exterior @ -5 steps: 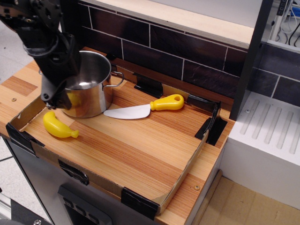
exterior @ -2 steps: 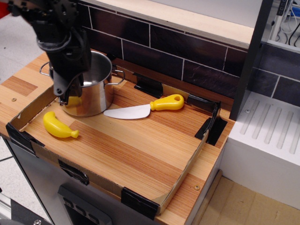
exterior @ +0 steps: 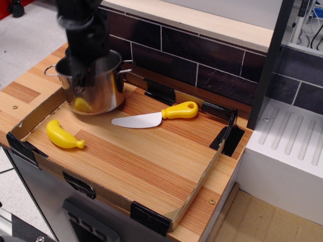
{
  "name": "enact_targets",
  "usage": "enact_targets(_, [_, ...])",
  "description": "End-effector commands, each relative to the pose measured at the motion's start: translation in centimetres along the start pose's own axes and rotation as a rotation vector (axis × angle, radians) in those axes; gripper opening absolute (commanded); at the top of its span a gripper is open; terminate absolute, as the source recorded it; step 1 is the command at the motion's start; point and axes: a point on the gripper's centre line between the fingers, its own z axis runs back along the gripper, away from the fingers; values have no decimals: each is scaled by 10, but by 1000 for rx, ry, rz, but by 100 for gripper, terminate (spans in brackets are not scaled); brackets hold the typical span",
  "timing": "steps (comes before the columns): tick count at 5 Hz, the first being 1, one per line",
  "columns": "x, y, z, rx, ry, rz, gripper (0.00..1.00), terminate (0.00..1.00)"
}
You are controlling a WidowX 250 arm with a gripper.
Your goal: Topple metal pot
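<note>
The shiny metal pot [exterior: 104,93] is at the back left of the wooden tray [exterior: 151,161], with its wire handles out to the left and right. It looks raised a little and slightly tilted. My black gripper [exterior: 81,84] comes down from above onto the pot's near-left rim. One finger [exterior: 79,91] runs down the outside wall and the other is hidden inside. The gripper is shut on the rim.
A yellow toy banana [exterior: 63,135] lies in front of the pot at the tray's left. A toy knife [exterior: 154,117] with a yellow handle lies just right of the pot. A dark tiled wall [exterior: 202,55] runs behind, and a white drainer [exterior: 292,146] stands to the right.
The arm has moved up and to the right. The pot has come with it, rising and shifting toward the back wall, away from the banana.
</note>
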Motion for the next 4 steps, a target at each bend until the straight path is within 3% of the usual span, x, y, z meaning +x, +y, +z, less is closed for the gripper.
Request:
enact_targets(1, [0, 33, 35, -172, 5, 27, 0, 0])
enact_targets(2, [-3, 29, 45, -236, 17, 13, 0, 0])
enact_targets(3, [-6, 22, 47, -402, 57, -22, 0, 0])
enact_targets(4, [-6, 20, 48, -536, 59, -35, 0, 0])
